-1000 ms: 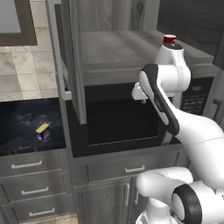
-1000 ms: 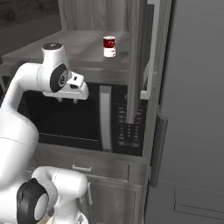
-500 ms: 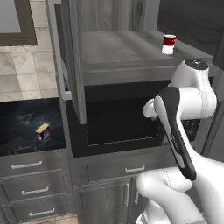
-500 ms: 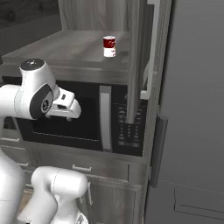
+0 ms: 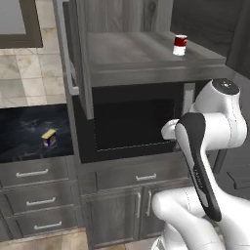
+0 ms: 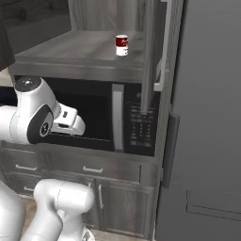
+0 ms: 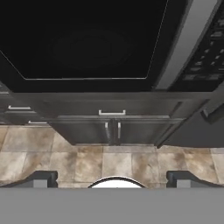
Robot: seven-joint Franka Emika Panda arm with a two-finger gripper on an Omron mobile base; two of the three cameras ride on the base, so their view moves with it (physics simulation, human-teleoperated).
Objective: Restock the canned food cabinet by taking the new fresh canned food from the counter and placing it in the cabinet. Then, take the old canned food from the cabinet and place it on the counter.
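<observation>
The hand (image 7: 112, 177) is standing wide open and gripping nothing, its two dark fingertips (image 7: 41, 177) sitting far apart at the bottom of the hand view. It is pointing at the microwave (image 7: 87, 43), whose dark glass door and silver handle are lying across the top of that view, with grey drawers (image 7: 111, 113) and lower doors below and a tiled floor (image 7: 109, 164) under them. In the right base view the hand (image 6: 75, 123) is hanging in front of the microwave (image 6: 101, 117), at the end of the white arm (image 6: 30, 123).

The red can (image 5: 180, 45) is standing upright on the floor of the cabinet (image 5: 141, 53), near its right front corner, well above and apart from the hand. In the right base view the same red can (image 6: 122, 45) is sitting on the shelf just left of the cabinet door (image 6: 157, 52), which is hanging open. The other door (image 5: 73, 58) is also standing open, its bar handle facing outward.

The yellow box (image 5: 49, 138) is resting on the black tabletop (image 5: 24, 146), left of the microwave (image 5: 129, 122) and well apart from the arm (image 5: 210, 146). Grey drawers (image 5: 34, 195) are lining up below the tabletop.
</observation>
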